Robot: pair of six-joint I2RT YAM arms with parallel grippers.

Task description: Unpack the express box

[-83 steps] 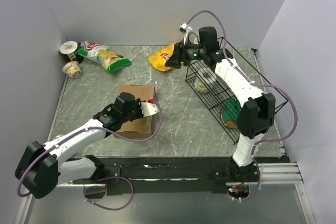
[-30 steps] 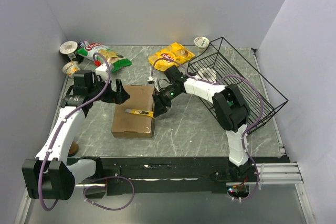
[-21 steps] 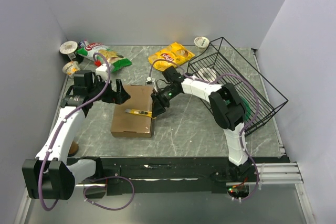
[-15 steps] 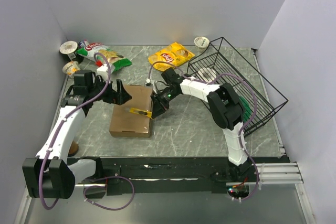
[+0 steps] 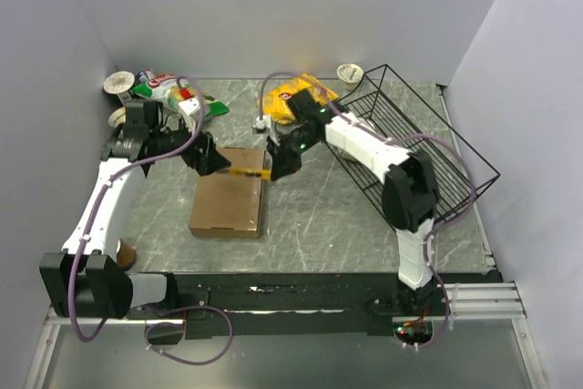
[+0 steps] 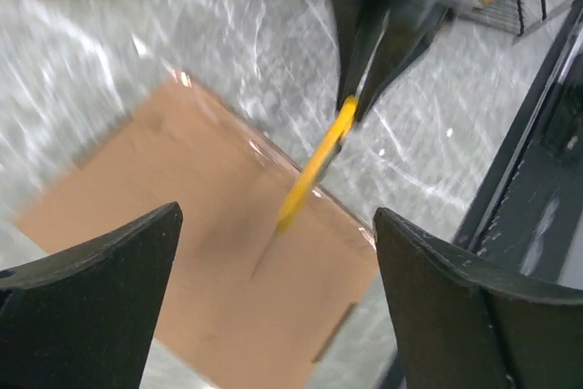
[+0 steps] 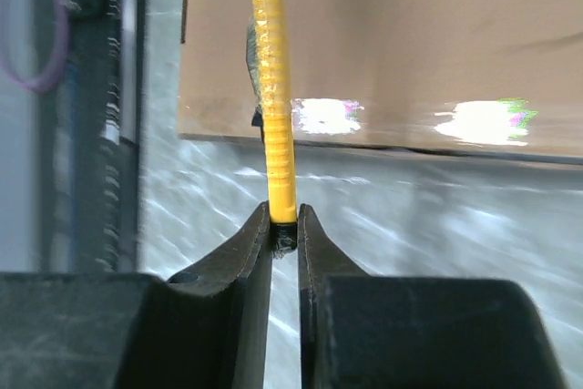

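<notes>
The express box (image 5: 228, 207) lies flat with its lid down on the left-centre of the table (image 5: 310, 216), closer to the near edge than to the far one, its long sides running from near to far. The right gripper (image 5: 274, 168) reaches in from the right. Its fingers are pressed together on the end of a slim yellow tool (image 5: 244, 172), which sticks out leftward over the far end of the box. The right wrist view shows this pinch plainly (image 7: 284, 225), with the yellow tool (image 7: 273, 88) running out over the brown lid (image 7: 410, 43). Whether its tip touches the cardboard I cannot tell. The left gripper (image 5: 206, 156) hangs over the box's far left corner with its jaws spread wide. In the left wrist view, the tool (image 6: 314, 166) points into that gap without touching either finger (image 6: 100, 298). A black wire basket (image 5: 455, 148) stands tilted at the right edge, and a yellow snack bag (image 5: 305, 96) lies near the far edge.
</notes>
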